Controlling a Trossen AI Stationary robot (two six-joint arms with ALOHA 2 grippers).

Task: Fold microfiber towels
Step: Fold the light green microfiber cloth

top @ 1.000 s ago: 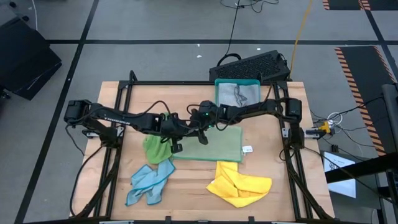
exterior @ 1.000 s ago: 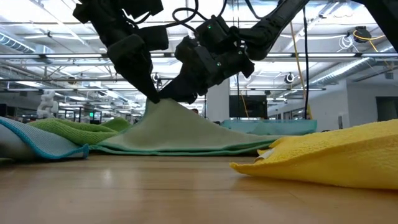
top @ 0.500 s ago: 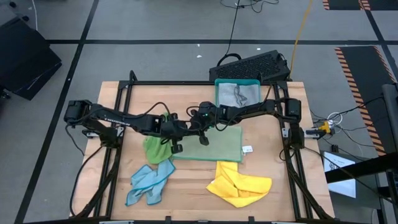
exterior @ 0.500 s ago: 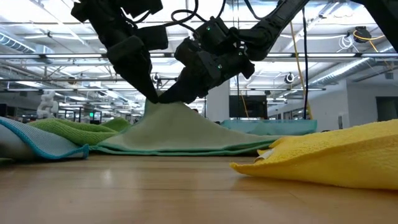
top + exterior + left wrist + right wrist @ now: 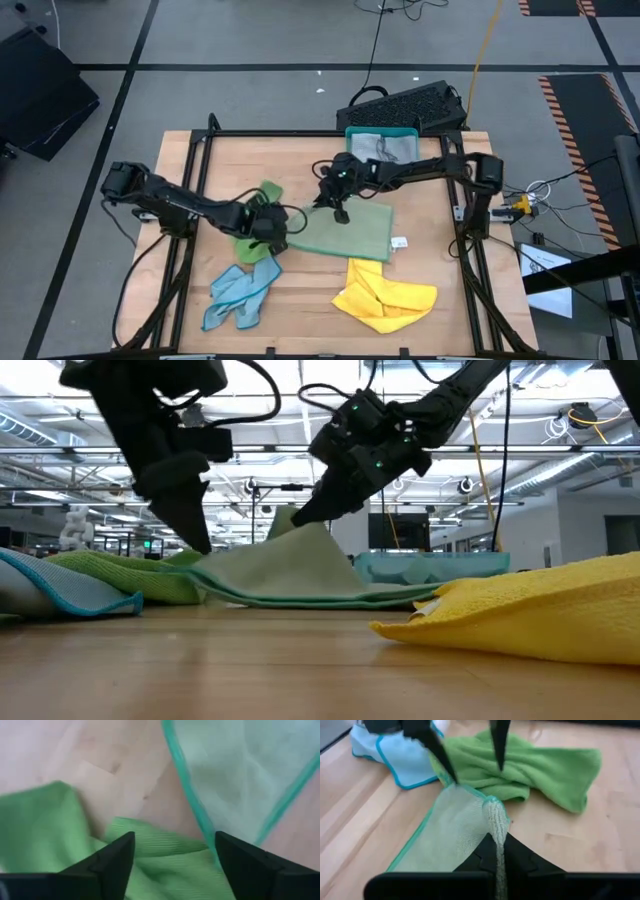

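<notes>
A pale green towel (image 5: 345,233) lies mid-table, one part raised in my right gripper (image 5: 338,211), which is shut on it. My left gripper (image 5: 268,231) hangs open just above the crumpled bright green towel (image 5: 248,235); in the left wrist view its fingers (image 5: 116,856) straddle that cloth without touching it. A light blue towel (image 5: 240,293) and a yellow towel (image 5: 386,295) lie bunched near the front edge. A grey cloth lies in the teal tray (image 5: 352,150) at the back. My right gripper pinches a raised fold of the pale green towel (image 5: 496,836) between its two fingers, near the teal-hemmed left edge. The fingers come slanting down from the table's right and far side. The pinched ridge (image 5: 296,527) stands up off the table; the rest lies flat.
The dark frame rails (image 5: 300,133) run round the wooden tabletop. A black case with a handle sits beyond the far edge. A small white tag (image 5: 398,240) lies right of the pale green towel. Bare wood shows at the far left and the far right.
My left gripper has let go of the pale green towel's raised peak, opened and dropped toward the table's left and near side, over the bright green towel. My right gripper, holding the peak, has drawn it toward the right and far side, skewing the towel's left edge.
</notes>
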